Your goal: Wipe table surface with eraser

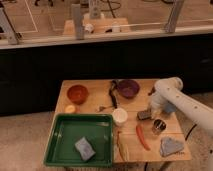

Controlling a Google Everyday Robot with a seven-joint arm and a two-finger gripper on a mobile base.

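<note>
One light brown wooden counter fills the lower half of the view, standing on a pale speckled floor. Behind it runs a dark low wall, topped by a rail with grey posts. Past that stands a second wooden table with a few small white things on it.

The white arm reaches in from the right of the view and bends down to the counter. Its fingers are together, clamped on the eraser. The eraser is a small dark grey block with a lighter edge. It lies flat on the wood between the cup and the can, close to both but touching neither.

A green plastic tray, rectangular with a raised rim, takes up the near left part of the counter. A blue-grey sponge lies askew in it. The round white cup stands just beside the tray's far right corner. The can is a shiny metal cylinder, and a slender red pepper lies near it. A crumpled grey-blue cloth sits by the near right corner. Towards the far edge are a round orange bowl and a round purple bowl. A thin black utensil lies between the two bowls. A small yellow round thing rests just beyond the tray's far rim.
</note>
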